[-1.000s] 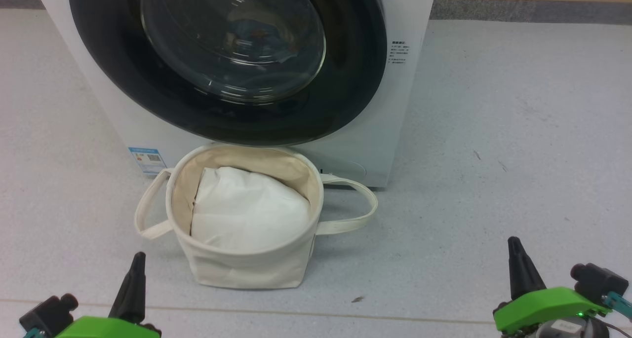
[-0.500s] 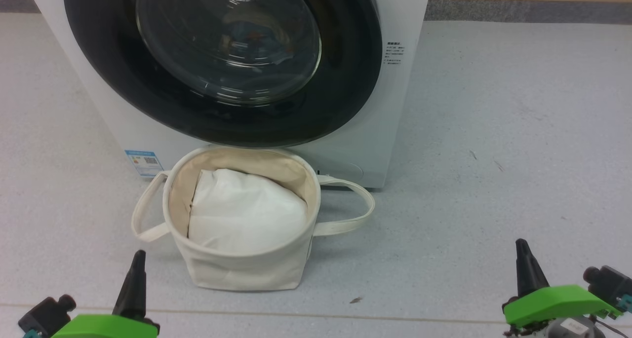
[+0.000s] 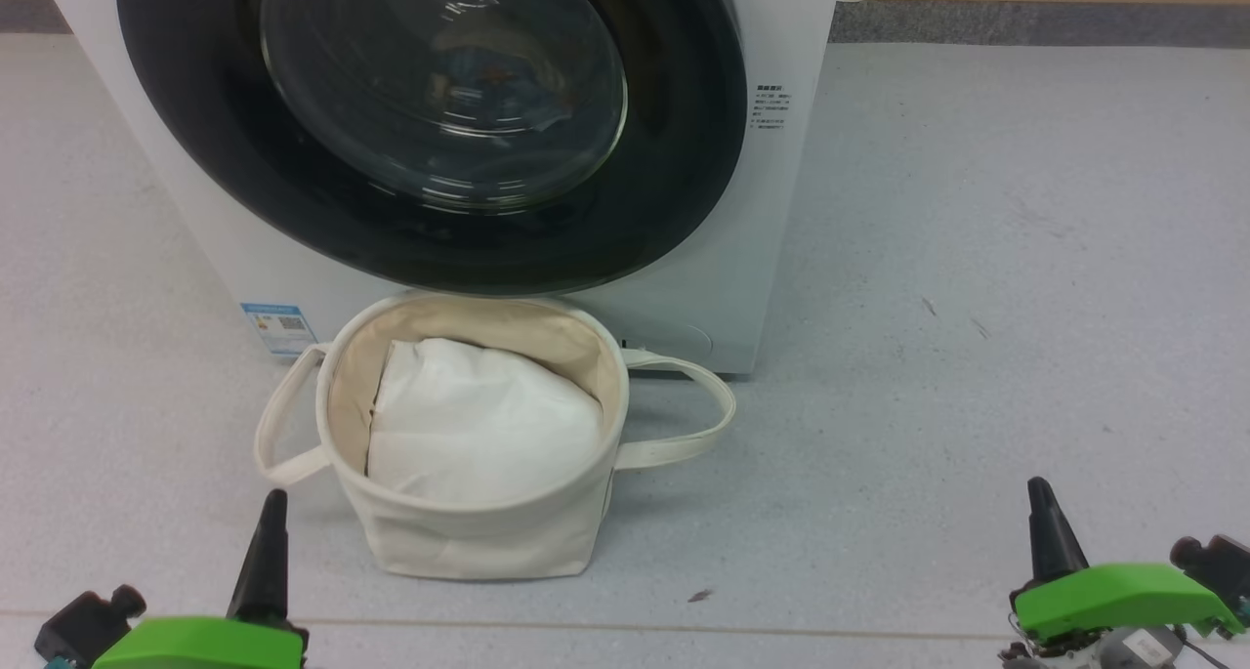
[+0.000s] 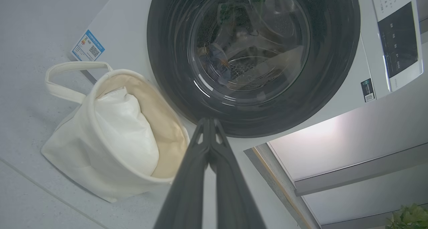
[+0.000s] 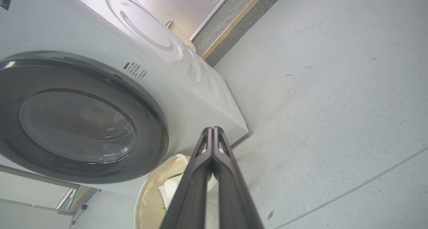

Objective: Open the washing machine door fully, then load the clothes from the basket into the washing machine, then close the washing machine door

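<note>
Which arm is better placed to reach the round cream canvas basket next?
Left, likely: left gripper, jaws shut, sits beside the round cream canvas basket's loop handle; right gripper is far off.

basket (image 3: 469,542) — on floor (image 3: 977,308), before washing machine (image 3: 791,210) | padding (image 3: 483,425) in basket | clothes (image 3: 498,73) behind door (image 3: 674,161) glass

White washing machine (image 3: 791,220), small blue label sticker (image 3: 276,325); the washing machine door (image 3: 674,161) has a glossy black rim around clear glass (blue and orange glimpsed behind it). The basket (image 3: 469,542) is cream canvas, its padding (image 3: 479,425) plain white, the floor (image 3: 977,308) speckled grey.
</note>
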{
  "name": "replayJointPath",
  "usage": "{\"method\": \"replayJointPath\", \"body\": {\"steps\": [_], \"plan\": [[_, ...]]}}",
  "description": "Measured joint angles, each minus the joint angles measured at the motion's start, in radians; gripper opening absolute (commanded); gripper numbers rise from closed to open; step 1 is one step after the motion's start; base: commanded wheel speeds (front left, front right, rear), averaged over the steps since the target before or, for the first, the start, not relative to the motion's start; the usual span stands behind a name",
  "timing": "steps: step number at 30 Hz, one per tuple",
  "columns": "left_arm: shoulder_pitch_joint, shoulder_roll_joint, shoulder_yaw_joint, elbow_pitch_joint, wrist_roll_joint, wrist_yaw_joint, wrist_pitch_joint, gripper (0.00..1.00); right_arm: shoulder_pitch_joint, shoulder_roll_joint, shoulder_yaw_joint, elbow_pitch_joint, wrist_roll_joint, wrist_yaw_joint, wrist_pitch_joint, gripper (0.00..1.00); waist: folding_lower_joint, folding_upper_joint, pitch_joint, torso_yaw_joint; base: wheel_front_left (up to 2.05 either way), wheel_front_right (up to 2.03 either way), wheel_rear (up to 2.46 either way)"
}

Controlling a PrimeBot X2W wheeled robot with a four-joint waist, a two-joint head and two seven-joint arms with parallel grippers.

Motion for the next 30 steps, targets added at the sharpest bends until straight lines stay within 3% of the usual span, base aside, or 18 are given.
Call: {"method": "replayJointPath", "body": {"steps": [30], "plan": [[0.001, -0.049, 0.039, -0.045, -0.223, 0.008, 0.084, 0.00, -0.018, 0.017, -0.052, -0.006, 0.316, 0.000, 0.084, 0.00, 0.0000, 0.0000, -0.008, -0.021, 0.00, 0.00, 0.00]]}}
